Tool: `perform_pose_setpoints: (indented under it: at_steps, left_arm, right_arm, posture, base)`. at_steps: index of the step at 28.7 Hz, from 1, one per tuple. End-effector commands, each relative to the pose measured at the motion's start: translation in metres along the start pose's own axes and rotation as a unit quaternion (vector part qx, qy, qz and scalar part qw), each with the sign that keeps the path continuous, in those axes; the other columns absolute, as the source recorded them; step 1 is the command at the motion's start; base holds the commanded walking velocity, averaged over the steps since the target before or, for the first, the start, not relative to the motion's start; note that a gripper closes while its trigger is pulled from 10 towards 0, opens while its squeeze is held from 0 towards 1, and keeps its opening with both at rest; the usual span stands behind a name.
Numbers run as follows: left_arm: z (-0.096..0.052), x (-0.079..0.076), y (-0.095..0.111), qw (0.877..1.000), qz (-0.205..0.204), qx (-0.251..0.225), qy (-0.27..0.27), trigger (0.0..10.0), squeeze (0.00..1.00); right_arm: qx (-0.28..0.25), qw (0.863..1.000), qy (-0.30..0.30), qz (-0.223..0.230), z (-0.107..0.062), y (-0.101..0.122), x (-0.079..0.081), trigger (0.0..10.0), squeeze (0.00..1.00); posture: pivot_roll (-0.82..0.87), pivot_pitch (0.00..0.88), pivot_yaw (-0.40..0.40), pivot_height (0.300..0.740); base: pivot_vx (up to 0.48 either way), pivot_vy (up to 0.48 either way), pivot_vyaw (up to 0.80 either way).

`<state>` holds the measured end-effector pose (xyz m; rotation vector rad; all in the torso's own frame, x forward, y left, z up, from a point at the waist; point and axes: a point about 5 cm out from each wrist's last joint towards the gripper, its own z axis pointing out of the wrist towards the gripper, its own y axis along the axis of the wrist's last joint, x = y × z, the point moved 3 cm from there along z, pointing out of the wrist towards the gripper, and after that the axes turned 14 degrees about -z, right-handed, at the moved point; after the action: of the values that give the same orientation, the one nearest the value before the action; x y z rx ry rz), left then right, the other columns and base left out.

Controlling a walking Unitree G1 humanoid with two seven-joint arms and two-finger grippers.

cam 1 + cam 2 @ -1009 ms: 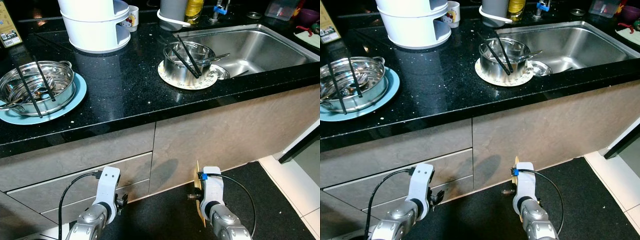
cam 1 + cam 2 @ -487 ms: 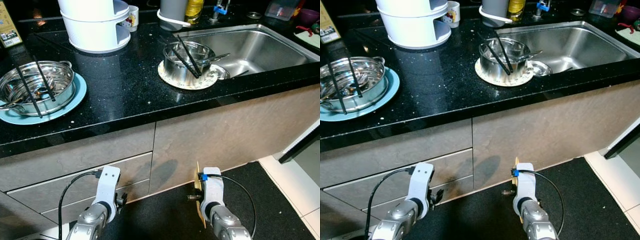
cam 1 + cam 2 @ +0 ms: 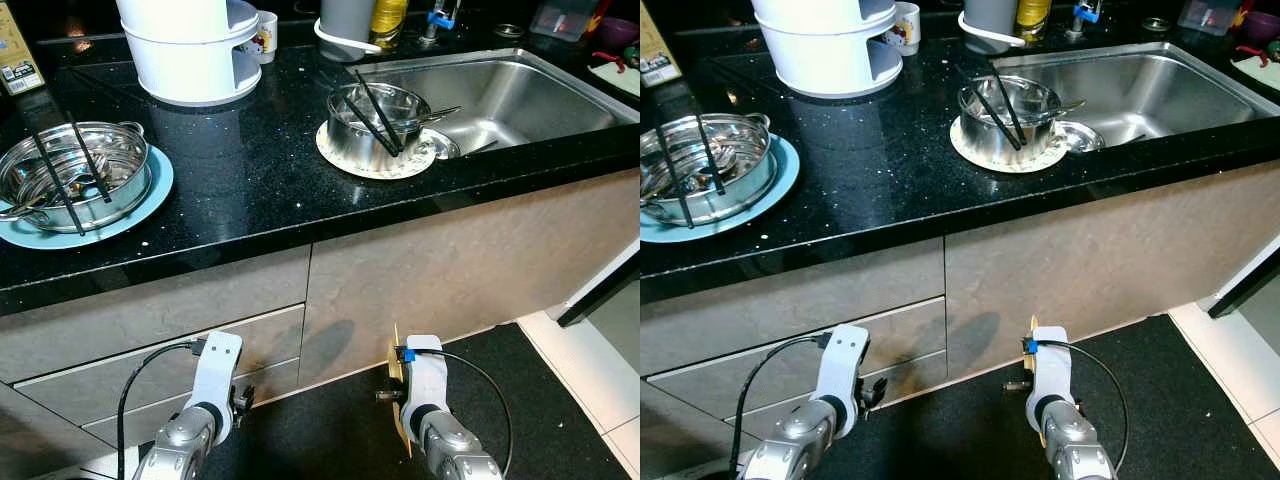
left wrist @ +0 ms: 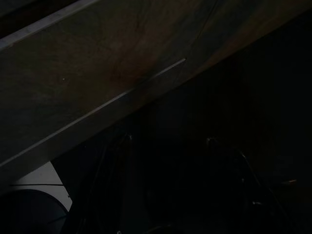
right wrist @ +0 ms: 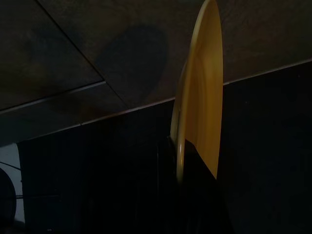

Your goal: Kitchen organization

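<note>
My right gripper (image 5: pixel 178 148) hangs low in front of the cabinet, shut on the rim of a yellow plate (image 5: pixel 200 92), which stands edge-on beside my right wrist (image 3: pixel 424 378). My left arm (image 3: pixel 213 385) hangs idle by the drawer fronts; its wrist view is very dark. On the black counter (image 3: pixel 240 170), a steel pot (image 3: pixel 75 180) with two black chopsticks sits on a blue plate (image 3: pixel 145 210) at the left. A steel bowl (image 3: pixel 375 120) with black chopsticks stands on a white plate (image 3: pixel 390 165) by the sink (image 3: pixel 520 90).
A large white container (image 3: pixel 190 50) and a mug (image 3: pixel 265 35) stand at the back of the counter. Grey cabinet fronts and drawers (image 3: pixel 150 340) face me. A dark mat (image 3: pixel 520 400) covers the floor, with white tiles (image 3: pixel 600 380) to the right.
</note>
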<state>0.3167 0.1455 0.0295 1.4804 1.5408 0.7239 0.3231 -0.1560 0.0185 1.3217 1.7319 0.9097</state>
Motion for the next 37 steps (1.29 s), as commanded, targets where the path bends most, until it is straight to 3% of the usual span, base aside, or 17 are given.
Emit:
perform_pose_setpoints:
  at_steps: [1,21,37]
  left_arm:
    - [-0.0022,0.0030,-0.0092,1.000,0.004,0.011,0.002,10.0,0.00]
    - [-0.0017,0.0037,-0.0062,1.000,0.003,0.002,0.005,10.0,0.00]
    - [-0.0014,0.0026,-0.0098,1.000,-0.002,0.023,-0.002,10.0,0.00]
  right_arm:
    - [0.011,1.000,0.000,0.010,-0.0019,-0.0065,0.0000,10.0,0.00]
    - [0.011,1.000,-0.001,0.012,-0.0013,-0.0058,-0.0004,10.0,0.00]
    - [0.011,1.000,-0.001,0.012,-0.0013,-0.0056,-0.0004,10.0,0.00]
  posture:
    - [-0.09,0.290,-0.037,0.740]
    - [-0.09,0.295,-0.036,0.740]
    - [-0.09,0.295,-0.035,0.740]
  base:
    - [0.000,0.000,0.00]
    - [0.000,0.000,0.00]
    - [0.000,0.000,0.00]
